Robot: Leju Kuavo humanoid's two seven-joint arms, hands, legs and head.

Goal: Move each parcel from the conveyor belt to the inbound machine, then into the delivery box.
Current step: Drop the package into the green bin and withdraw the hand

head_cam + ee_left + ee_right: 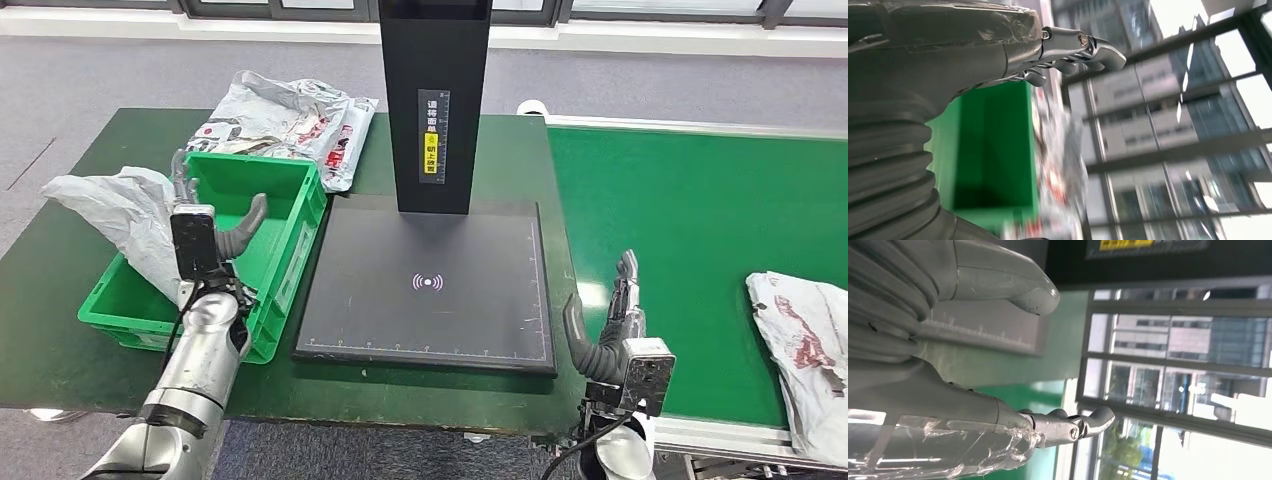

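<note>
On the green conveyor belt (690,230) lies a white parcel (810,350). Beside the scanner plate (430,290) the right hand (610,325) is released. Over the green crate (270,240) the left hand (215,225) is released too.

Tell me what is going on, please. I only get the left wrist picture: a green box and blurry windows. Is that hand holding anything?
Observer: No. The head view shows the left hand over the green box with its fingers apart and nothing in them.
Operator: Where are the parcels, then?
Observer: A grey parcel lies at the box's outer side, next to that hand. I cannot tell if any of it is inside.
Operator: Any more waiting?
Observer: Yes, a white parcel lies on the conveyor belt.
Operator: And the other hand?
Observer: The right hand is open, between the black scanner plate and the belt, apart from that parcel.
</note>
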